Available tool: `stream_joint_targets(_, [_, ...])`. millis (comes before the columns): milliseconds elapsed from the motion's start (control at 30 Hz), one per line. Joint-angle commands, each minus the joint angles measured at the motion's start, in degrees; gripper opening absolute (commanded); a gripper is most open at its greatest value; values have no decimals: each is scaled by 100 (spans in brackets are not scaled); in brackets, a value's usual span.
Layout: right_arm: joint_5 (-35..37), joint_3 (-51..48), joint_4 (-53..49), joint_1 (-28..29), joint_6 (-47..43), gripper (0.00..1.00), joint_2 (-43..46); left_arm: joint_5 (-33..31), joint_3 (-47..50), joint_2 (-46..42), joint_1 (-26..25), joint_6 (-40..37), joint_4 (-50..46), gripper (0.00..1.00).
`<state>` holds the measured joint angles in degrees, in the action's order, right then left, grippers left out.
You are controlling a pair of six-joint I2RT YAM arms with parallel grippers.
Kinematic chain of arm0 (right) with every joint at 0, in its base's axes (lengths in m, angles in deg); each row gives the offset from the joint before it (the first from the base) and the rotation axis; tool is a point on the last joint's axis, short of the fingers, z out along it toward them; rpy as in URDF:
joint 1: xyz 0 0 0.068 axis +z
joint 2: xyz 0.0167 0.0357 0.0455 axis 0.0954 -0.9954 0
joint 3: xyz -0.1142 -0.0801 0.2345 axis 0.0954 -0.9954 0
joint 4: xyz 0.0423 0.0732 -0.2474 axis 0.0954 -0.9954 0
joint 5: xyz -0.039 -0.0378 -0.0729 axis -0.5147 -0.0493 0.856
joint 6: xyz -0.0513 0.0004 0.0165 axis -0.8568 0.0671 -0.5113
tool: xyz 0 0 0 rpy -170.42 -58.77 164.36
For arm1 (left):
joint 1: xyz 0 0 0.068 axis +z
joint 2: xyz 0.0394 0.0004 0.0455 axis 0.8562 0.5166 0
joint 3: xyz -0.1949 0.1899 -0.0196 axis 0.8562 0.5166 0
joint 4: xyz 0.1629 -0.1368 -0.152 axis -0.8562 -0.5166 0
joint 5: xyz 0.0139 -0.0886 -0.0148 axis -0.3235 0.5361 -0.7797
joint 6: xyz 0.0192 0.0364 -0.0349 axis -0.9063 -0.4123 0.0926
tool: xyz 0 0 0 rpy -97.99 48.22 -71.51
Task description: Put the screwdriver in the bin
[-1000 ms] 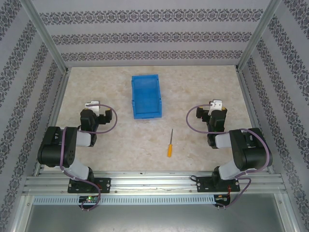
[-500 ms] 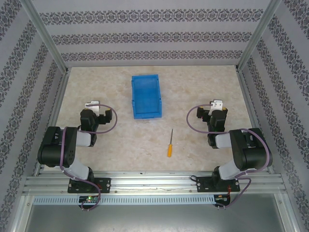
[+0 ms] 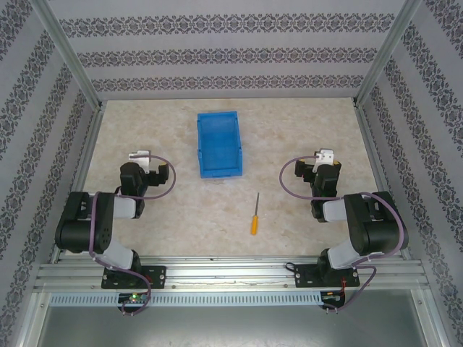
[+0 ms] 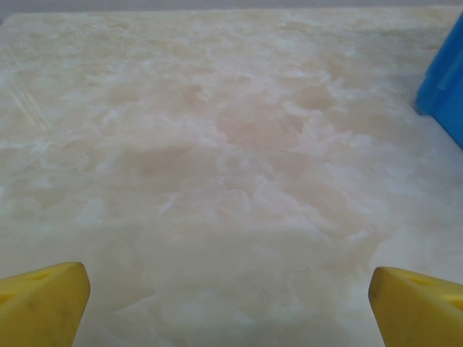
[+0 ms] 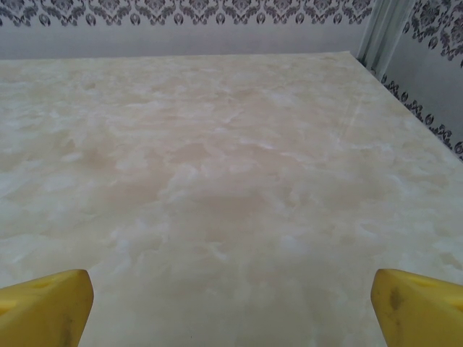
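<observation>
Top view: I see screwdriver (image 3: 254,215), slim, orange-yellow handle, thin dark shaft, flat on marbled table (image 3: 145,123) between arms, near bin (image 3: 219,143). Bin translucent blue, rectangular, bare floor inside. Screwdriver long axis runs near-to-far, slightly tilted; tip toward far side, handle toward arm bases.
Left wrist: left gripper (image 4: 231,311) spread wide over table; bin corner at right edge.
Right wrist: right gripper (image 5: 231,311) spread wide too.
</observation>
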<state>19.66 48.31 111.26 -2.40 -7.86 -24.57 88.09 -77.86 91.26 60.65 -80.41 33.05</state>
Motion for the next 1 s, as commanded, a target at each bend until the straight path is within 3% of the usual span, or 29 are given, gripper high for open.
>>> stream_joint_targets(0, [-15, 406, -444, -105, 34, 98, 339, 272, -708, -758, -81, -293, -1516, 99])
stream_joint_targets(100, [179, 803, -1630, -58, 33, 98, 847, 172, -1127, -1116, -80, -616, -2501, 99])
stream_joint_targets(233, [641, 888, -2334, 73, 443, 98, 1723, -73, -1569, -1529, -83, -770, -3721, 99])
stream_joint_targets(367, [64, 1751, -5061, 94, 1626, 98, 3071, -82, -2212, -1911, -86, -767, -5223, 99])
stream_joint_targets(433, [-164, 2229, -6239, 263, 1682, 98, 3402, 20, -2681, -2016, -88, -841, -6190, 99])
stream_joint_targets(567, [-25, 2769, -8003, 1367, 2046, 98, 3712, 0, -3542, -2011, -88, -946, -7751, 99])
stream_joint_targets(733, [854, 3140, -10091, 3596, 2982, 98, 3782, -2, -3928, -2163, -88, -1071, -8597, 99])
stream_joint_targets(833, [885, 3106, -10742, 4578, 3830, 98, 3594, 72, -3871, -2403, -97, -1106, -8782, 99])
stream_joint_targets(967, [723, 2968, -10731, 5663, 4425, 98, 2918, 81, -3770, -2654, -106, -1106, -8924, 99])
